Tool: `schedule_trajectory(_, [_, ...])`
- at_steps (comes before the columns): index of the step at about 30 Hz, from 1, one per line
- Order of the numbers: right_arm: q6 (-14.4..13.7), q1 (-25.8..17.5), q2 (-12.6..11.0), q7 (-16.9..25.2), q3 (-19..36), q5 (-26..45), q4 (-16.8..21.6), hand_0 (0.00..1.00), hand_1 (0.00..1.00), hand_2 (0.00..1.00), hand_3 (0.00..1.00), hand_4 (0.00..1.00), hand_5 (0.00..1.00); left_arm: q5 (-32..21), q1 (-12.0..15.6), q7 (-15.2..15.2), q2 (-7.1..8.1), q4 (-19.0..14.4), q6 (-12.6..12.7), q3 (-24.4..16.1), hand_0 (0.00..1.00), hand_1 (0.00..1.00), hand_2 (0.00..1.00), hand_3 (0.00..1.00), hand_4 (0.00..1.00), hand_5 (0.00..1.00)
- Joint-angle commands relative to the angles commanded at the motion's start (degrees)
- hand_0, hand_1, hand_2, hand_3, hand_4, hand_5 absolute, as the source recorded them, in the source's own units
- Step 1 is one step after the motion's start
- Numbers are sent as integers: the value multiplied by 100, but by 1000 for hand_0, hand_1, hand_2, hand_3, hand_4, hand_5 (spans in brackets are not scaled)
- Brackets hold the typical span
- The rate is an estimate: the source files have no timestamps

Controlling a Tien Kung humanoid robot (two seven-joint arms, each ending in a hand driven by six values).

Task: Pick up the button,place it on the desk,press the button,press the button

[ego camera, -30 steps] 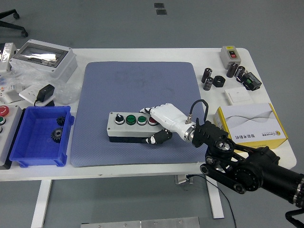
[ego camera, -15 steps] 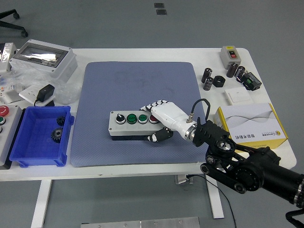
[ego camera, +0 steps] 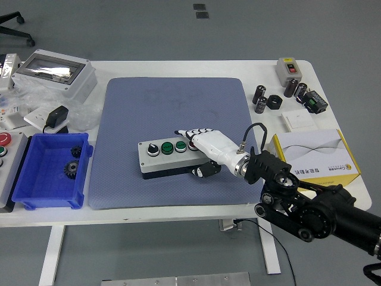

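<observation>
Frame centre: white five-fingered right hand (ego camera: 202,149) clasps the right end of the grey four-control button box (ego camera: 169,156) on the blue-grey mat (ego camera: 172,113), apparently steadying it for pressing.

grey rectangular button box (ego camera: 168,156) with a black base lies flat on the blue mat, showing a black selector knob and two green buttons on top.

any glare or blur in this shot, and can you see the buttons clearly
Head view: sharp throughout, with even, soft lighting; glare only on the clear lid of the grey enclosure top left. The right hand covers the right end of the button box, hiding the red button; the black knob and two green buttons show.
</observation>
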Motion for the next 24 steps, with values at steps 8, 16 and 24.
schedule_trajectory(8, [160, -13, -235, 7, 78, 403, 252, 896, 933, 953, 998, 578, 18, 4, 13, 9, 3, 6, -7, 9, 628, 501, 502, 625, 290, 114])
schedule_trajectory(16, [263, 11, -463, 57, 32, 768, 449, 891, 942, 966, 998, 594, 12, 31, 1, 0, 13, 18, -16, 4, 626, 485, 488, 614, 213, 54])
schedule_trajectory(24, [271, 2, -461, 68, 33, 857, 409, 884, 940, 966, 998, 601, 4, 50, -6, 28, 20, 12, -20, 9, 601, 477, 481, 613, 169, 2])
